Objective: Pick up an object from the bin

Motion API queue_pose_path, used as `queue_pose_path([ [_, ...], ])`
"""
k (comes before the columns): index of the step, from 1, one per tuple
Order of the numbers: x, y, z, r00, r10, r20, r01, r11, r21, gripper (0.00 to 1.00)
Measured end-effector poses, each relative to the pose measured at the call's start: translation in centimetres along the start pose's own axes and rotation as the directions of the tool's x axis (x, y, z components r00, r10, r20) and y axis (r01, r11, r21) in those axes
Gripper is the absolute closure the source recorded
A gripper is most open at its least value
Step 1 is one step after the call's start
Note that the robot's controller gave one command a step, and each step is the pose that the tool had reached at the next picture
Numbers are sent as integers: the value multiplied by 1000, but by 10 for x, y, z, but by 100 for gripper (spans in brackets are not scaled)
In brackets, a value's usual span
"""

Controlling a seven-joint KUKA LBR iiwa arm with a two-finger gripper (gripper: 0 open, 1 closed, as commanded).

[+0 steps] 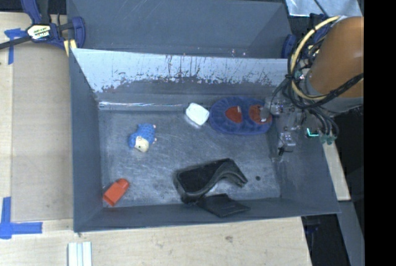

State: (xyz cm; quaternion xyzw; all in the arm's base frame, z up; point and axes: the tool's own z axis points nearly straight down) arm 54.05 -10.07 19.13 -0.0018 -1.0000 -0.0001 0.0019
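My gripper (283, 148) hangs at the right side of the bin, close to the right wall, its fingers pointing down with nothing seen between them. Just to its upper left lies a blue oval dish-like thing (238, 117) with two orange-red pieces in it, against the back of the floor. A black folded, shoe-like thing (209, 181) lies to the gripper's lower left near the front wall. A small white block (197, 114) sits beside the blue thing's left end.
Farther left, a small blue and white toy (142, 137) rests mid-floor, and an orange-red block (116, 192) lies in the front left corner. The arm with its orange cover and cables stands over the bin's right rim.
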Motion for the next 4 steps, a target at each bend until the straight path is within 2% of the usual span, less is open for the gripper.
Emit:
queue_pose_path([
  [1, -45, 10, 107, 1000, 20, 2, -20, 1000, 0, 0],
  [2, -66, 26, 121, 995, 97, 4, -97, 995, 3, 0],
  [3, -68, 27, 118, 995, 94, 11, -94, 996, 1, 100],
  [4, -65, 31, -33, 994, 112, 16, -112, 994, 0, 100],
])
